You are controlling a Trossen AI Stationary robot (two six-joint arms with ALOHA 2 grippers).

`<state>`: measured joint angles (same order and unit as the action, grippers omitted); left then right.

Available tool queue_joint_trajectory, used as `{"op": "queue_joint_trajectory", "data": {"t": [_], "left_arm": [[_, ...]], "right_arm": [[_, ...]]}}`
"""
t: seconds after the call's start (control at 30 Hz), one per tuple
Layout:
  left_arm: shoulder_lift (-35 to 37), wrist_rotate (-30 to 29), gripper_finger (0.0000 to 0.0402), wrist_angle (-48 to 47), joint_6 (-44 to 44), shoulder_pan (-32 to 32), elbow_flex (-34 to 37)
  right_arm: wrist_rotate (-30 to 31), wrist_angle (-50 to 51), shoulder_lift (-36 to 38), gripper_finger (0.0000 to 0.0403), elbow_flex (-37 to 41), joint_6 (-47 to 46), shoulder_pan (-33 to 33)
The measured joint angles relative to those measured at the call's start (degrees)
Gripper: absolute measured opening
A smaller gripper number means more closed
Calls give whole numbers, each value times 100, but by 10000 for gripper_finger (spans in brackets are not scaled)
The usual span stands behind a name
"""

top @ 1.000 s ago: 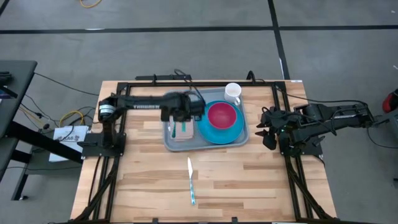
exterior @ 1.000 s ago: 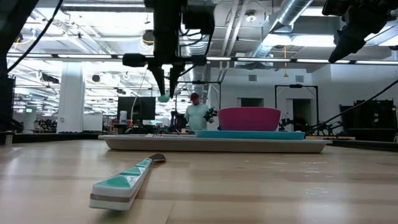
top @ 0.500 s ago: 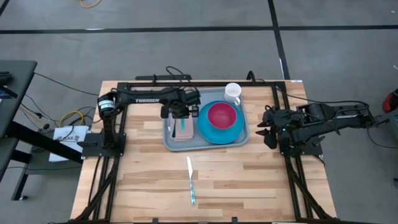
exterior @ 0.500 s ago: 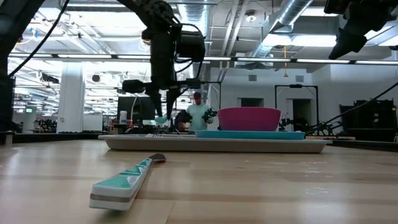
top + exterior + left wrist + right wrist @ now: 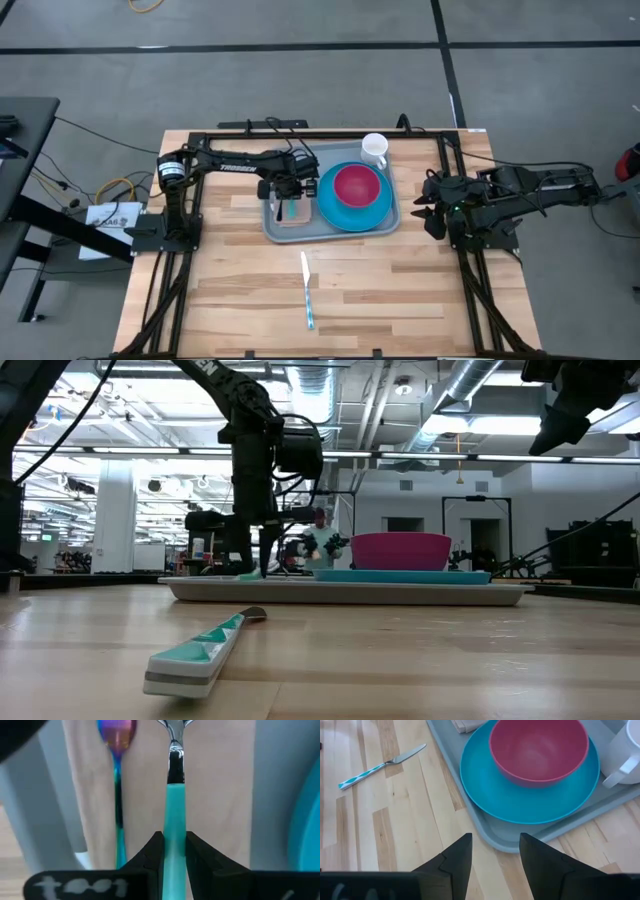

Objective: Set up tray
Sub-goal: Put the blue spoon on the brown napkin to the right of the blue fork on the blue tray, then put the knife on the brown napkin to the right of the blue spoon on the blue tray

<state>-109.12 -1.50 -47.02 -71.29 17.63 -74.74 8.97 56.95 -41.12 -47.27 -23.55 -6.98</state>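
The tray (image 5: 385, 226) sits toward the back of the counter (image 5: 230, 290), carrying a blue plate (image 5: 362, 214) with a pink bowl (image 5: 356, 184) and a white mug (image 5: 374, 148). The left tool (image 5: 291, 197) is down over the napkin (image 5: 220, 780), pinching a teal-handled utensil (image 5: 175, 825) beside a spoon (image 5: 118, 750). The right tool (image 5: 492, 847) hangs open off to the side. A knife (image 5: 307, 290) lies in front of the tray.

The tray (image 5: 517, 836) looked like smooth matt grey plastic. The plate (image 5: 530, 802) and the bowl (image 5: 537, 747) had a soft plastic sheen. Between the left gripper's fingers (image 5: 152, 857) the handle (image 5: 175, 827) looked like matt teal plastic, its neck (image 5: 175, 735) polished metal, on a matt cloth-like napkin (image 5: 215, 785). The table (image 5: 395, 820) was wood with visible grain.
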Motion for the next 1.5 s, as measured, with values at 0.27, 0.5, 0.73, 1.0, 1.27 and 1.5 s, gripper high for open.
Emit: {"op": "queue_joint_trajectory", "data": {"t": [0.27,0.5,0.73,1.0,1.27,1.5], "left_arm": [[0,-83,36,26,193,73,2],[0,-85,36,-7,330,136,2],[0,-83,106,-3,329,133,2],[0,-74,148,-3,324,133,-2],[35,-87,143,-210,476,-164,-744],[37,-569,141,-997,90,-1287,-2072]], "right_arm": [[-7,-2,1,155,0,0,0],[-9,-33,0,155,0,-2,0],[-11,-55,2,155,0,-50,0],[-11,-50,1,155,0,-48,0],[-13,-45,0,155,0,-46,0],[-13,-39,0,155,0,-5,0]]}}
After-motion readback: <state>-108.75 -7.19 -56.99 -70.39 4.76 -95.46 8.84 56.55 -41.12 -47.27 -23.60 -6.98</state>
